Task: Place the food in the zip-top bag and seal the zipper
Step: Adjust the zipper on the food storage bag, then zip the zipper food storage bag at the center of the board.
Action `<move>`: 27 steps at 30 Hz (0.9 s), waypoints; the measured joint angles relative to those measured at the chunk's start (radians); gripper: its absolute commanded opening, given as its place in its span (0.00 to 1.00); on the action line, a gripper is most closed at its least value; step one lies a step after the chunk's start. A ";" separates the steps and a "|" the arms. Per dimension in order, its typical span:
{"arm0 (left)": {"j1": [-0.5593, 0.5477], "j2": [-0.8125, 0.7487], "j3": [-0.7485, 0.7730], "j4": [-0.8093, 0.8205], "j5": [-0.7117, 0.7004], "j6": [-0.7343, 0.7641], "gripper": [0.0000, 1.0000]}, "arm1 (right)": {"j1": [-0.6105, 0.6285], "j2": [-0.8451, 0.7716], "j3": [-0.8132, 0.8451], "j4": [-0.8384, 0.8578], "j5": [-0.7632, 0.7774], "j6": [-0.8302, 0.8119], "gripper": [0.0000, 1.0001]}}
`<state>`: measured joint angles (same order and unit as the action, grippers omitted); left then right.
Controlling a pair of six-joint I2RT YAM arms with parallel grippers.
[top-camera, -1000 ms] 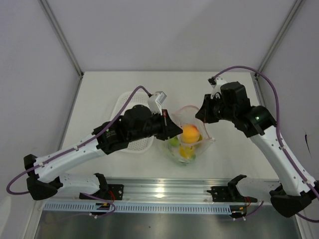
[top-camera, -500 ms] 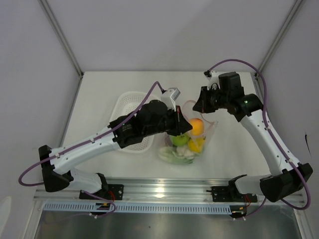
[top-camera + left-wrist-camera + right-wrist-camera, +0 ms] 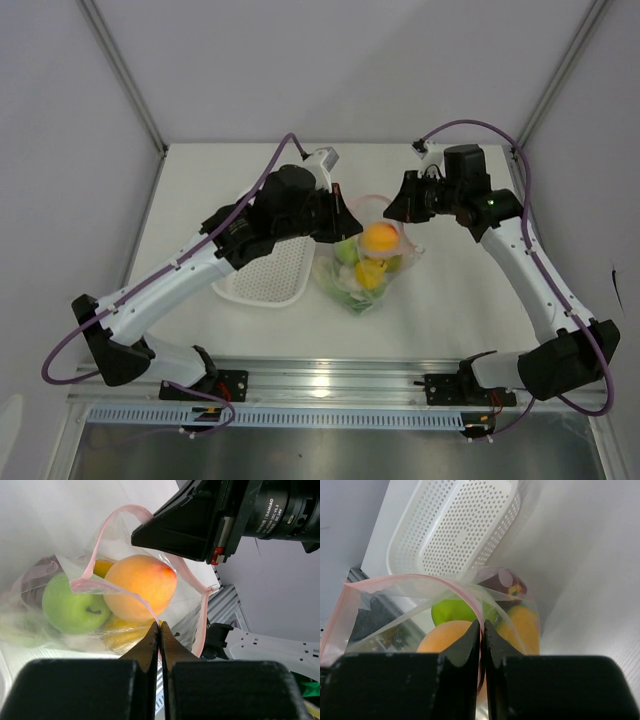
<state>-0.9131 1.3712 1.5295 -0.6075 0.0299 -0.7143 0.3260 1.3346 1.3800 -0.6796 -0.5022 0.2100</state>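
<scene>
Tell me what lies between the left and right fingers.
The open mouth of the zip-top bag stretches between the left fingers and right fingers, both pinching its pink rim; an orange-yellow fruit sits inside. The top view shows it.

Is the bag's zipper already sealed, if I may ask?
No, in the left wrist view the zipper gapes wide, the orange fruit showing through the mouth.

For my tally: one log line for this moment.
left hand: shut on bag; right hand: shut on bag; food: in bag; zipper: open
</scene>
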 measured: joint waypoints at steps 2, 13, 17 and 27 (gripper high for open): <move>0.001 0.000 0.000 0.000 0.011 0.000 0.01 | 0.000 -0.001 -0.001 0.009 -0.005 0.010 0.17; 0.007 -0.001 -0.011 0.024 0.032 -0.005 0.01 | 0.002 -0.055 0.019 0.014 0.036 0.063 0.72; 0.018 -0.004 -0.029 0.040 0.029 -0.015 0.01 | 0.002 -0.136 0.019 -0.008 0.096 0.075 0.83; 0.031 -0.023 -0.058 0.064 0.021 -0.046 0.01 | -0.001 -0.488 -0.134 -0.055 0.150 0.103 0.85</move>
<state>-0.8825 1.3479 1.4719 -0.5434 0.0509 -0.7605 0.3248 0.8471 1.2465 -0.7349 -0.3523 0.3134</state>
